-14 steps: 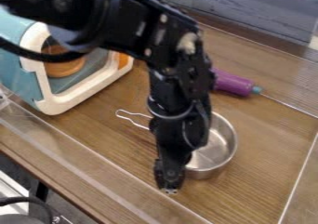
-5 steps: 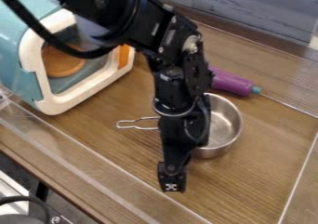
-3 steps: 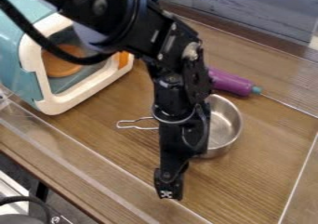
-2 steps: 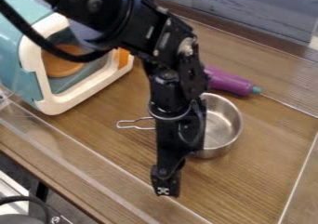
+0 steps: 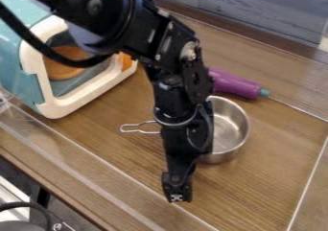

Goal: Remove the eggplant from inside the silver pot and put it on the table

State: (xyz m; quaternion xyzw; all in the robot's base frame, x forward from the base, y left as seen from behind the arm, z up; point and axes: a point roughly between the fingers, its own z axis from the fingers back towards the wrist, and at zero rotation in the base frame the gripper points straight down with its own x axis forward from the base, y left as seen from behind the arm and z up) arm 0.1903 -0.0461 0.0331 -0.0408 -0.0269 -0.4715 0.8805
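The purple eggplant (image 5: 239,83) with its blue-green stem lies on the brown wood-grain table (image 5: 289,149), behind the silver pot and outside it. My arm hides its left end. The silver pot (image 5: 225,134) stands right of the arm, its inside bare metal, and its wire handle (image 5: 134,128) points left. My gripper (image 5: 175,189) points straight down at the bare tabletop in front of the pot, well apart from the eggplant. Its fingers stand open with nothing between them.
A teal-and-white toy microwave (image 5: 38,77) stands at the left with an orange-tan toy food piece (image 5: 67,67) inside. A clear glossy rim (image 5: 77,168) runs along the table's front and right edges. A grey wall lies behind the table.
In the oldest frame the gripper was at the pot's front rim; it has since come away toward the near edge. The pot sits slightly farther back. Over the last second almost nothing moved.
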